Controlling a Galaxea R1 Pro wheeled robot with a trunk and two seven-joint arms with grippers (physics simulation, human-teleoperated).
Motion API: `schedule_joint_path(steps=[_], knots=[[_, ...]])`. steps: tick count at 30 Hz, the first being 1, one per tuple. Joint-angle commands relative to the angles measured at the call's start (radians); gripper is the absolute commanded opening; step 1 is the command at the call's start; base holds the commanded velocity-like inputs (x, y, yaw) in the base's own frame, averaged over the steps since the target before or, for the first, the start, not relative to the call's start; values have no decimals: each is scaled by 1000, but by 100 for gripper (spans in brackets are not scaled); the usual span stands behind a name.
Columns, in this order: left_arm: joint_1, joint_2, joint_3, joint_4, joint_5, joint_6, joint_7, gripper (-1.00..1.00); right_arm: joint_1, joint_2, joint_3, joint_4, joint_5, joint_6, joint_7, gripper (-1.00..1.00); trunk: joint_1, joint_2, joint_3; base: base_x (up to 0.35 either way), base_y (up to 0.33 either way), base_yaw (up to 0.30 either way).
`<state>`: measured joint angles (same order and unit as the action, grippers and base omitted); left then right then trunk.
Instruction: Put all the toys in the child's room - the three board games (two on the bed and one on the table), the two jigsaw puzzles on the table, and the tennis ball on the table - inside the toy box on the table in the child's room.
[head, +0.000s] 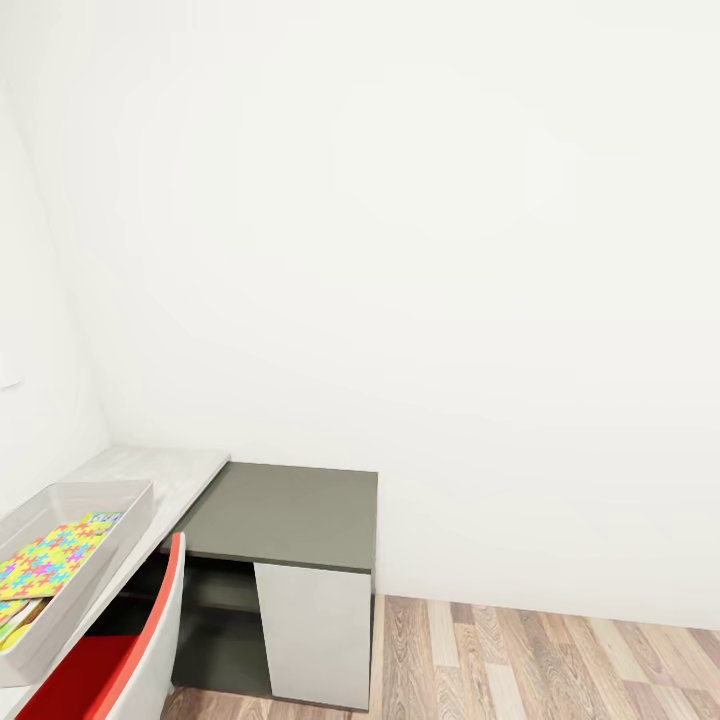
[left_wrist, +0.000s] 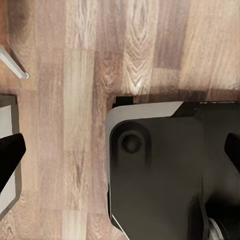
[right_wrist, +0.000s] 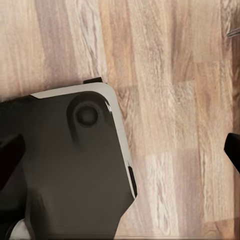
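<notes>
Both grippers hung over the wood-plank floor (left_wrist: 75, 75) with their dark fingertips at opposite edges of each wrist view: the left gripper (left_wrist: 120, 152) stood wide and empty, and the right gripper (right_wrist: 120, 150) likewise, each pointing straight down beside the robot's dark base (right_wrist: 65, 170).

Largest ahead was the white wall (head: 400, 200). Against it stood the long L-shaped desk with pale grey top (head: 170, 465), its dark grey wing (head: 290, 510) and a white front panel (head: 312, 630) nearest the floor. On the desk, close against the left-hand wall, sat the shallow light grey plastic toy box (head: 120, 500), already holding a multicoloured jigsaw puzzle slab (head: 50, 560). Just in front of the toy box stood the red chair with a white shell (head: 140, 650).

Judging from this, the chair crowded the toy box, so an arm reaching in could strike its back. With both arms hanging low, the base turning near the desk could clip the dark wing.
</notes>
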<state>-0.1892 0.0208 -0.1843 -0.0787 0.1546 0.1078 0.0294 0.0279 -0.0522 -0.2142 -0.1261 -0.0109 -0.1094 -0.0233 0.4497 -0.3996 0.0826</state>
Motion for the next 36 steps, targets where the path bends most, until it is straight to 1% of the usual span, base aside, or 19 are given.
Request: schedule_joint_path(steps=[1, 8, 15, 19, 28, 36], knots=[[1, 1, -9, -3, 10, 4, 3, 100, 0, 1, -3, 0, -1, -1, 0, 100, 0, 0, -1, 0, 0, 0], [2, 2, -9, -1, 11, -5, 3, 100, 0, 4, 0, 23, 0, 11, 2, 100, 0, 0, -10, 0, 0, 0], [4, 3, -9, 5, 12, -7, 3, 100, 0, 4, 4, 32, 0, 59, 0, 100, 0, 0, -21, 0, 0, 0], [6, 3, -9, 17, 12, -8, 4, 100, 0, 3, 18, 33, 0, 85, -1, 100, 0, 0, -28, 0, 0, 0], [10, 4, -9, 30, 13, -18, 4, 100, 1, 3, 37, 34, 0, 96, -3, 100, 0, 0, -42, 0, 0, 0], [25, 4, -9, 31, 13, -24, 4, 100, 0, 1, 41, 35, 0, 96, -4, 100, 0, 0, -55, 0, 0, 0]])
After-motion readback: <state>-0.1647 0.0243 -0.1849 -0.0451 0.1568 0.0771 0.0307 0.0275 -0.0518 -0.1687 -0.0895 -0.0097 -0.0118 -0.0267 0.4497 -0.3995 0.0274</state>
